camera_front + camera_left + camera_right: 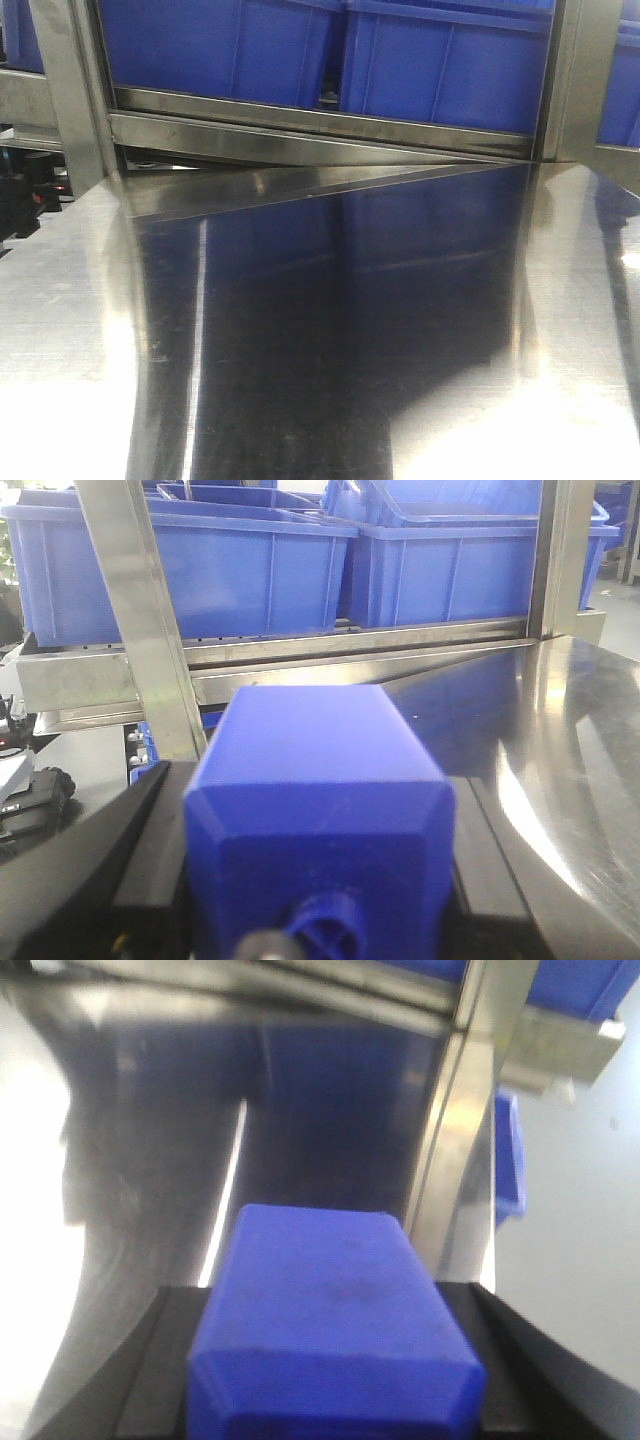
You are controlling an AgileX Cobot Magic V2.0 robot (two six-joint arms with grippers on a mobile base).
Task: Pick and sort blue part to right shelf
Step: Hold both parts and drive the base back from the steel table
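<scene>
Both pincers look loaded to me. The left gripper (318, 815) pinches the blue part (315, 745) between its black fingers (140, 850). The part's stubby neck points back toward the wrist, and its long axis runs out to 12 o'clock, straight at the right shelf (350, 645) and its blue bins (200, 575). The right gripper (330, 1310) is clamped on a second blue part (335, 1260) in the same way, above the steel table (150, 1110). A steel upright (450, 1150) stands at its 1 o'clock, with another bin's edge (510, 1150) past it at 2 o'clock. The front view shows neither arm, so I cannot say which is nearer. I judge either carry goes forward and up over the front bar.
</scene>
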